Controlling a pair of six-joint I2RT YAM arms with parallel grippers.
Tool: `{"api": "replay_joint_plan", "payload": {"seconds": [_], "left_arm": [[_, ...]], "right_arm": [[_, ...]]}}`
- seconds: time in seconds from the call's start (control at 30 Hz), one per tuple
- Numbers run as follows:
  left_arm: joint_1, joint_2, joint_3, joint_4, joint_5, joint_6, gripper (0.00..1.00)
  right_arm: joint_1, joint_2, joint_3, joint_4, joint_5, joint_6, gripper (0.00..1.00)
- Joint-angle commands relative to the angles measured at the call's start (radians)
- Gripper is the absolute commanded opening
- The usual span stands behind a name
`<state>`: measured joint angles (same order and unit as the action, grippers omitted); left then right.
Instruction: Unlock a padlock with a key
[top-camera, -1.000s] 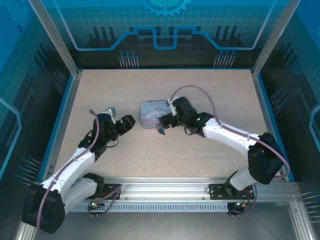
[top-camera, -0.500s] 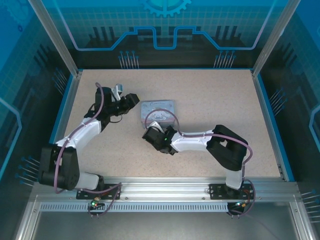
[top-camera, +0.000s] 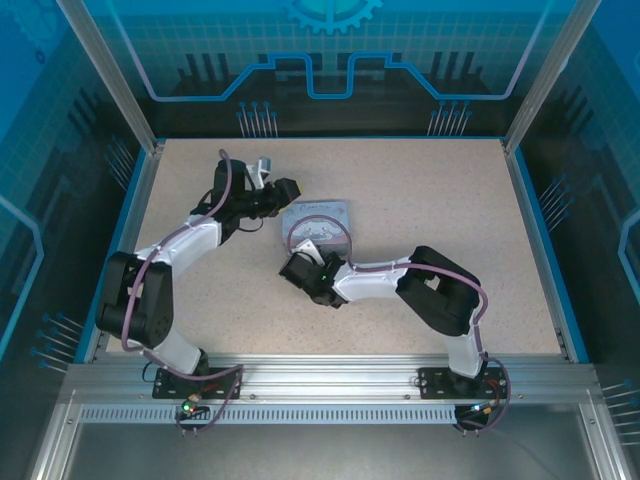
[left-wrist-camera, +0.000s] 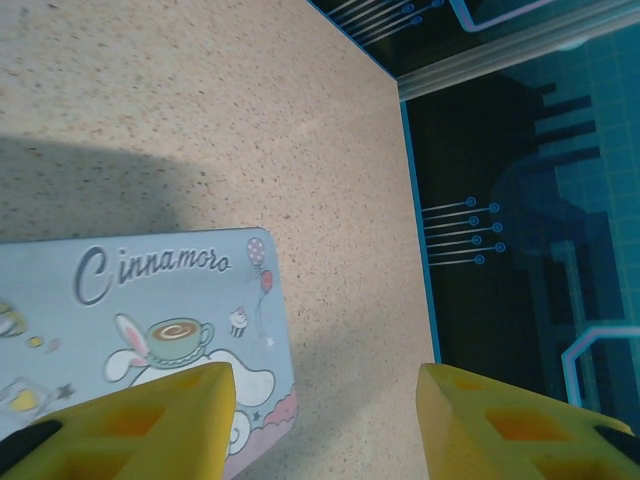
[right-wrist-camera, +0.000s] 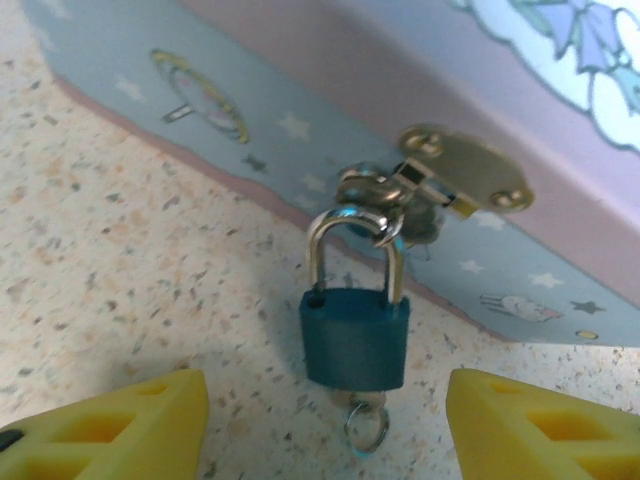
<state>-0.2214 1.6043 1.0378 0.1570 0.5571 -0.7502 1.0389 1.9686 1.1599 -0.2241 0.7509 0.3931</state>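
Below the hasp (right-wrist-camera: 465, 175) of the tin (right-wrist-camera: 200, 90), the right gripper (right-wrist-camera: 325, 400), jaws spread and empty, flanks the padlock (right-wrist-camera: 354, 335); next, it must pinch and turn the key (right-wrist-camera: 366, 425).

Bright, even overhead light on tabletop (top-camera: 420, 200); surrounding blue walls dim. Left wrist view: broad soft shadow falls across tabletop beside tin (left-wrist-camera: 150, 300). Right wrist view: padlock (right-wrist-camera: 355, 340) sharp, shackle glinting; tin's upper right corner blurred.

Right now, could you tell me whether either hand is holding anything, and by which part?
Nothing is held. The right hand stands open on either side of the padlock, not touching it; the left hand is open at the tin's corner.
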Motion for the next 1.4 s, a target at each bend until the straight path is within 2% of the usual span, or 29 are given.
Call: {"api": "replay_joint_plan", "payload": {"seconds": [0.0, 0.27, 0.5, 0.73, 1.0, 1.2, 1.37], "left_arm": [[-0.030, 0.043, 0.048, 0.003, 0.040, 0.038, 0.51], [-0.042, 0.082, 0.033, -0.018, -0.001, 0.067, 0.50], [-0.042, 0.094, 0.022, -0.056, -0.034, 0.106, 0.50], [-0.042, 0.084, -0.035, -0.026, -0.036, 0.096, 0.50], [-0.053, 0.061, -0.112, 0.039, -0.047, 0.048, 0.51], [-0.063, 0.039, -0.128, 0.057, -0.044, 0.018, 0.50], [-0.070, 0.031, -0.137, 0.059, -0.046, 0.009, 0.49]], "right_arm": [[-0.017, 0.020, -0.020, 0.046, 0.035, 0.014, 0.64], [-0.040, -0.001, -0.064, 0.095, 0.054, -0.004, 0.59], [-0.063, -0.082, -0.145, 0.129, 0.076, -0.012, 0.58], [-0.085, -0.176, -0.255, 0.256, 0.057, -0.097, 0.57], [-0.114, -0.274, -0.407, 0.443, -0.073, -0.223, 0.54], [-0.126, -0.295, -0.470, 0.592, -0.325, -0.357, 0.48], [-0.158, -0.277, -0.470, 0.644, -0.404, -0.408, 0.44]]}}
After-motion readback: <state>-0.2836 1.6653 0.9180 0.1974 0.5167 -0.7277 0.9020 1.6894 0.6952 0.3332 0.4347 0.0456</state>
